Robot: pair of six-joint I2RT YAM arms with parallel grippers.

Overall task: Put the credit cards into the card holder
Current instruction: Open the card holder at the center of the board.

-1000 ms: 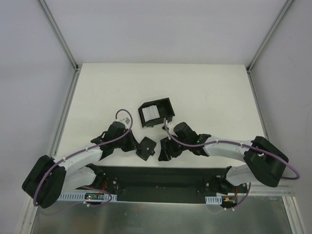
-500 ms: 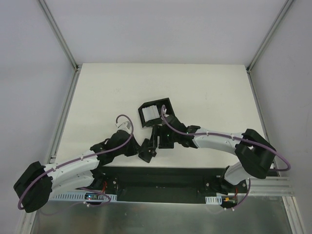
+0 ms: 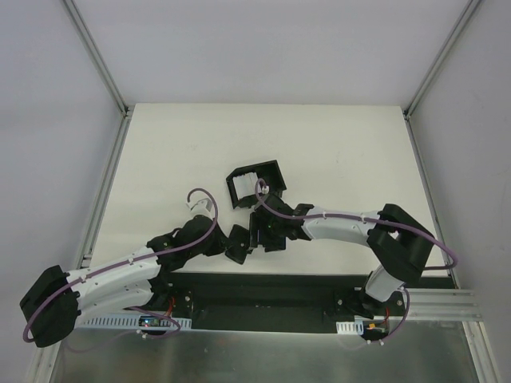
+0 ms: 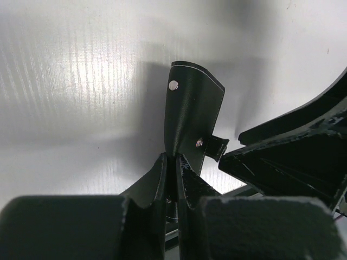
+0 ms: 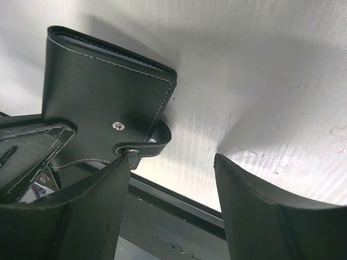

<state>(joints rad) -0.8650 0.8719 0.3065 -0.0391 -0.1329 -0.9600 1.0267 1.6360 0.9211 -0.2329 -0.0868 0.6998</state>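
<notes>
White tabletop [image 3: 335, 152] filled the overhead view, with the card holder [image 3: 239, 243] near its 6 o'clock edge, pinched in the closed left gripper [image 4: 174, 160]. The right gripper [image 5: 172, 162], jaws apart, held nothing beside the snap tab [image 5: 142, 145]. Opening the holder seemed the step in hand; the next move called for catching that tab and folding the cover back. Only the overhead view showed the credit cards [image 3: 248, 185], lying in a black box [image 3: 279, 179] at 12 o'clock from the holder. Only the wrist views showed the tab clearly.
</notes>
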